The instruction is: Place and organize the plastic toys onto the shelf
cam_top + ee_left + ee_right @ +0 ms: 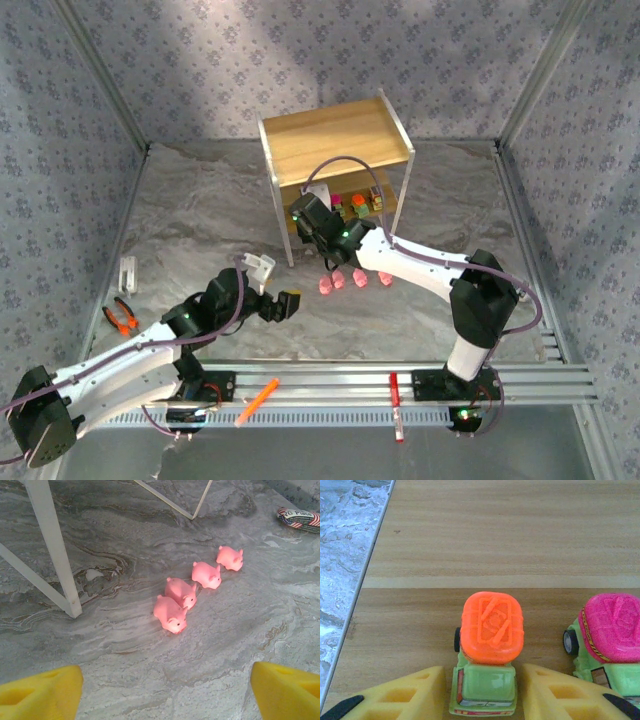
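Nearest, across the ribbed aluminium rail (330,383) at the table's edge: a slim orange marker pen (257,400) lying aslant, and a red marker pen (396,405) lying front to back. Further left, on the grey, veined, marble-look tabletop (200,200): orange-handled pliers (122,318), and beyond them a small white plastic piece (128,270).

Next out, the left gripper (165,675): blocky yellow fingers (40,695) spread wide, nothing between them, hovering over bare table. Ahead of it and well apart, a curving row of four glossy pink plastic pigs (181,592), rounded and stubby-legged. Nearer two touching, farther two spaced out. Left of the pigs, a white square-section metal leg (55,545).

Further on, the two-tier shelf (335,140): pale, straight-grained wooden boards in a thin white metal frame. Reaching into its lower tier, the right gripper (484,672): hollow-ribbed yellow fingers parted narrowly, just beside both flanks of a lime-green plastic toy truck (490,630). Rounded orange top on it, embossed with a raised pattern; black wheel showing at its side; standing on the board between the fingertips. Just right of it and not touching, a second green truck (612,630) with a pebbled magenta top. Beyond both, smooth bare lower board (495,530).
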